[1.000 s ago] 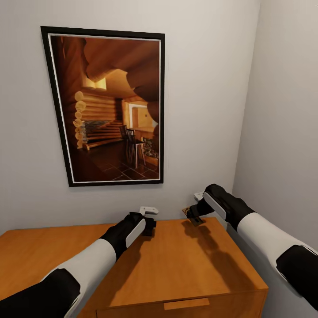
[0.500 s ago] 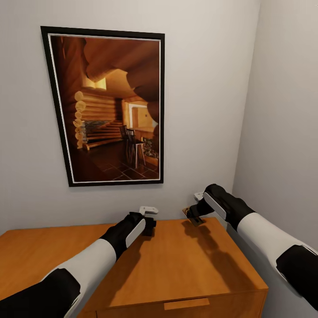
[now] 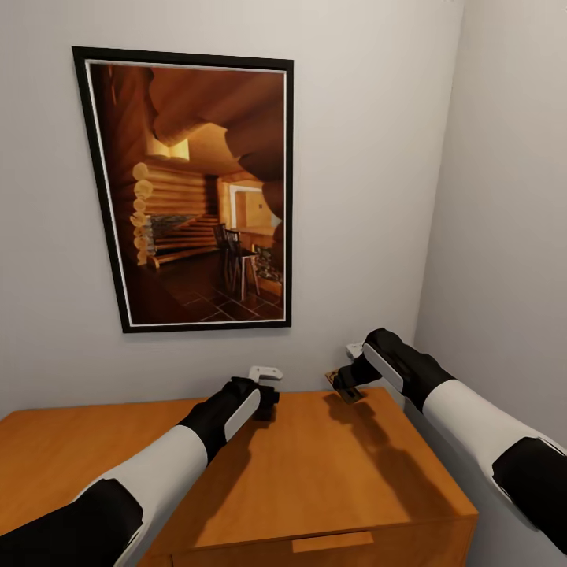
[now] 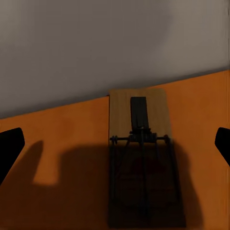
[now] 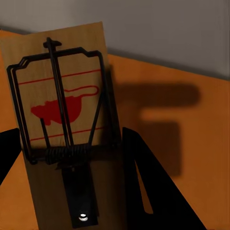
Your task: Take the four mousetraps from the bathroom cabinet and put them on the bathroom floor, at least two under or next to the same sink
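Note:
The cabinet [image 3: 331, 472] shows its flat orange-brown top against the grey wall. One mousetrap [image 4: 141, 158] lies flat on that top near the wall, in the left wrist view. My left gripper [image 4: 115, 143] is open, with one dark fingertip on either side of it and well apart from it. In the head view my left gripper [image 3: 266, 403] hovers low over the back of the top and hides that trap. A second mousetrap [image 5: 62, 124], with a red mouse print, is pinched in my right gripper [image 5: 72, 158]. It is held a little above the top, near the back right corner [image 3: 343, 387].
A large framed picture [image 3: 197, 189] of a log interior hangs on the back wall above the cabinet. A side wall [image 3: 512, 236] runs close along the cabinet's right edge. A drawer front with a handle [image 3: 332, 542] shows at the cabinet's near edge.

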`<state>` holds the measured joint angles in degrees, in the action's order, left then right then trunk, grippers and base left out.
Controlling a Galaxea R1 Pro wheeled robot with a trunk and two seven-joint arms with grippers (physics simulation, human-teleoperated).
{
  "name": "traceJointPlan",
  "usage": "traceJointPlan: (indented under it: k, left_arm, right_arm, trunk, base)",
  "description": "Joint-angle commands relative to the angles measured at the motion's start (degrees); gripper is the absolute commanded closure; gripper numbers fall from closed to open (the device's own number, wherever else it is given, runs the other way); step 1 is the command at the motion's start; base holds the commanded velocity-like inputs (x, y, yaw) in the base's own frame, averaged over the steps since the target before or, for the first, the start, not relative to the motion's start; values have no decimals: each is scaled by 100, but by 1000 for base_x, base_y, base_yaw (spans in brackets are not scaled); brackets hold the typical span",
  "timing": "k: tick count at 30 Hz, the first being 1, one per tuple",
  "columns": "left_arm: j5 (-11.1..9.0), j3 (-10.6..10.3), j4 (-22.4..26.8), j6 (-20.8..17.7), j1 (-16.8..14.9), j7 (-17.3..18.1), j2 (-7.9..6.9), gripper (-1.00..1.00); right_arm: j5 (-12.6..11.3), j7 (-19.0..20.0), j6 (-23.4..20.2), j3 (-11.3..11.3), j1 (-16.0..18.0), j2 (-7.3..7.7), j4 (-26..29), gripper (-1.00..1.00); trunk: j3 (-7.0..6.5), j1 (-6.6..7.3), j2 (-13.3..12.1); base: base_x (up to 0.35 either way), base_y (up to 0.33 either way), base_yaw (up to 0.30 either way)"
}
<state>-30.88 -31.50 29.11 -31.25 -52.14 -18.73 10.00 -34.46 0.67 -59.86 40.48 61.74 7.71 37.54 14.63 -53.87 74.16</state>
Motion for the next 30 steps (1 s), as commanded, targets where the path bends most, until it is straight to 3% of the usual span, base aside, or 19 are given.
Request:
traceJointPlan:
  k: [1,10,30]
  left_arm:
    - [-59,-27,6,-9,-7,-51,0,-100]
    - [-59,-21,0,-9,-7,-52,0,-100]
    - [-80,0,-111,4,-7,-129,0,-100]
  right_arm:
    - [-17,-6,-14,27,7,9,9,100]
    - [-17,-12,-14,29,5,11,8,100]
    - [-12,-15,-14,32,4,5,-161,100]
  trunk:
    - [8,0,5]
    - [8,0,5]
    - [8,0,5]
  base:
    - [0,0,-71]
    - [0,0,-107]
    - [0,0,-8]
